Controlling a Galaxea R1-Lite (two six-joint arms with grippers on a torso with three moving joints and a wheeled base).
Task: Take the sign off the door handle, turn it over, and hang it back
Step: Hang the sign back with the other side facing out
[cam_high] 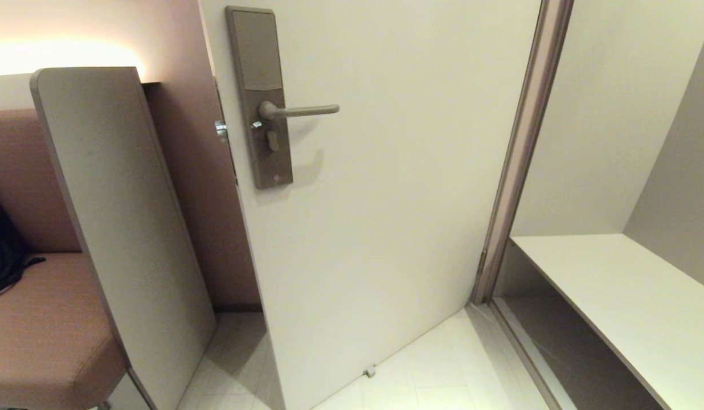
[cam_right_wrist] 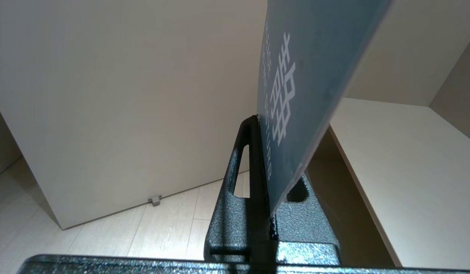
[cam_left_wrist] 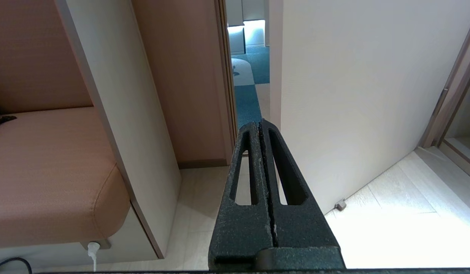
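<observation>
Door handle (cam_high: 299, 110) sits at eleven o'clock of the head view, on the lock plate (cam_high: 259, 97) at the door's (cam_high: 386, 199) left edge. Panel (cam_high: 124, 228) and seat (cam_high: 39, 330) off at nine o'clock, shelf (cam_high: 625, 296) at four. Sign (cam_right_wrist: 299, 95) is clamped edge-on in the right end effector (cam_right_wrist: 262, 125), before the door.

Lighting, as you see it: warm glow above the partition (cam_high: 124, 188) in the head view, soft handle shadow on the door (cam_high: 386, 199), blown-out floor (cam_left_wrist: 394, 228) glare just beside the left gripper (cam_left_wrist: 261, 123), all views sharp, edges bowed.
</observation>
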